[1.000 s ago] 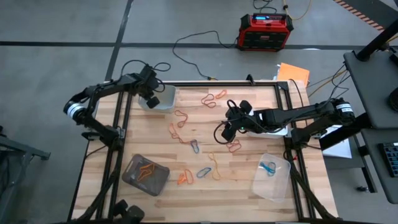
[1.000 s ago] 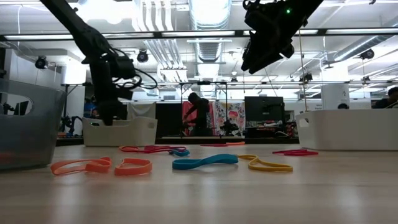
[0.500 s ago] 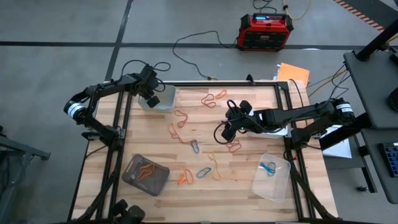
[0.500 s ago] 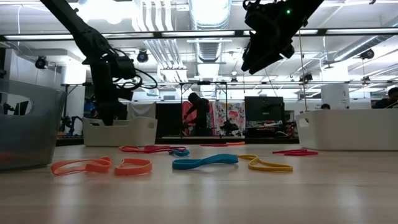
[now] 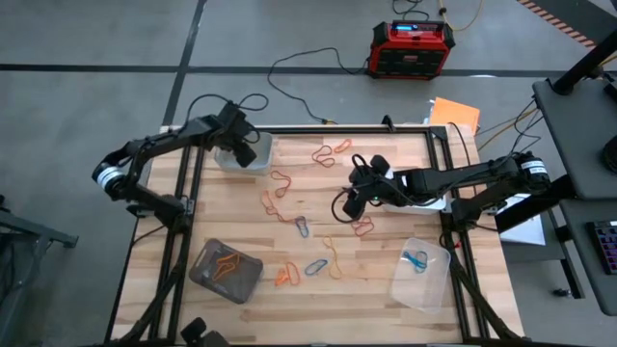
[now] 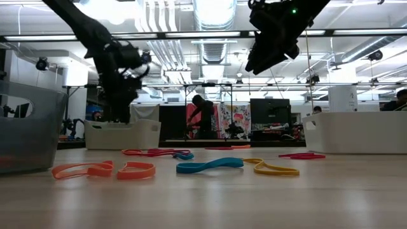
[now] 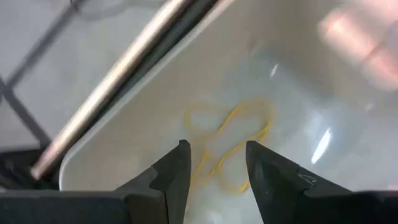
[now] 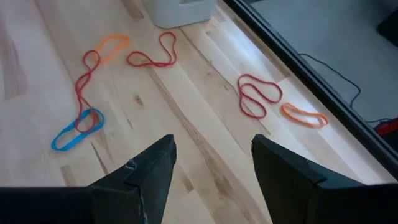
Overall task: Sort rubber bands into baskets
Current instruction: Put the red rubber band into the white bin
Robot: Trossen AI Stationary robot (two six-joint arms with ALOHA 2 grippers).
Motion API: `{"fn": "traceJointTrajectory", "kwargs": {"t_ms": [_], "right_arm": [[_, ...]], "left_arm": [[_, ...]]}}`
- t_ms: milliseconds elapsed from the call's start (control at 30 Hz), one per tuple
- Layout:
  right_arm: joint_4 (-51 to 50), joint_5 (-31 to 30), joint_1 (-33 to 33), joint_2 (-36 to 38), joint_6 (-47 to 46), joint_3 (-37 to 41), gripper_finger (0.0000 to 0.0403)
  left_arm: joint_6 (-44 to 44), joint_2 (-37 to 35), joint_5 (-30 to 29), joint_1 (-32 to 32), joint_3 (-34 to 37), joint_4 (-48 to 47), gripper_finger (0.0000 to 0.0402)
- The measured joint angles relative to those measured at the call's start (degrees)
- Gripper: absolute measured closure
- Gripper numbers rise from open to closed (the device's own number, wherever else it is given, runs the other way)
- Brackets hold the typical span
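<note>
My left gripper [image 7: 216, 149] [image 5: 240, 147] hangs open over the pale basket [image 5: 253, 154] at the table's far left corner. A yellow rubber band [image 7: 229, 144] lies flat on that basket's floor, below the fingers and apart from them. My right gripper [image 8: 213, 146] [image 5: 354, 200] stands open above the middle of the table with nothing between its fingers. Below it lie loose rubber bands: red ones [image 8: 256, 96], an orange one [image 8: 303, 114] and a blue one [image 8: 77, 129]. The low view shows my left gripper [image 6: 119, 114] above the basket's rim [image 6: 124, 135].
A grey-brown basket [image 5: 208, 280] with orange bands stands near left, a clear basket [image 5: 430, 280] with a blue band near right, a white basket [image 5: 431, 202] under my right arm. More bands [image 5: 289, 220] lie across the table's middle. A red-and-black box [image 5: 411, 48] sits on the floor beyond.
My left gripper has opened, risen a little above the far-left basket and shifted slightly toward the table's right, turning somewhat as it went. My right arm has kept still.
</note>
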State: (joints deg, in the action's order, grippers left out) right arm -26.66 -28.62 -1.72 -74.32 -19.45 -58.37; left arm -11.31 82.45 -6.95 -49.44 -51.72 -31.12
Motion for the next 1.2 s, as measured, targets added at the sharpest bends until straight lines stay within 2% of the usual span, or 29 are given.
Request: {"fn": "traceJointTrajectory", "kwargs": {"t_ms": [167, 300, 333, 400, 500, 600, 933, 1200], "right_arm": [[3.2, 0.0, 0.4, 0.0, 0.9, 0.0, 0.0197], [5.6, 0.0, 0.5, 0.0, 1.5, 0.0, 0.0197], [6.0, 0.0, 0.6, 0.0, 1.5, 0.0, 0.0197], [6.5, 0.0, 0.6, 0.0, 1.5, 0.0, 0.0197], [6.4, 0.0, 0.6, 0.0, 0.9, 0.0, 0.0197], [6.4, 0.0, 0.6, 0.0, 0.0, 0.0, 0.0197], [6.4, 0.0, 0.6, 0.0, -0.1, 0.0, 0.0197], [6.3, 0.6, 0.6, 0.0, -1.6, 0.0, 0.0197]], "left_arm": [[1.6, -4.7, 1.2, 6.5, 0.0, 6.6, 0.0271], [4.0, -6.1, 11.3, 14.3, 0.0, 17.6, 0.0271], [4.4, -6.2, 12.2, 16.7, 0.0, 20.5, 0.0271], [4.2, -5.9, 10.0, 21.6, 0.0, 25.1, 0.0271], [2.1, -4.7, 2.6, 27.7, -0.1, 28.0, 0.0271], [1.9, -3.0, 0.7, 31.3, -0.1, 28.5, 0.0271], [5.4, 6.7, 5.0, 35.1, 0.0, 29.9, 0.0271], [6.6, 8.0, 5.0, 35.9, 0.0, 29.4, 0.0271]]}}
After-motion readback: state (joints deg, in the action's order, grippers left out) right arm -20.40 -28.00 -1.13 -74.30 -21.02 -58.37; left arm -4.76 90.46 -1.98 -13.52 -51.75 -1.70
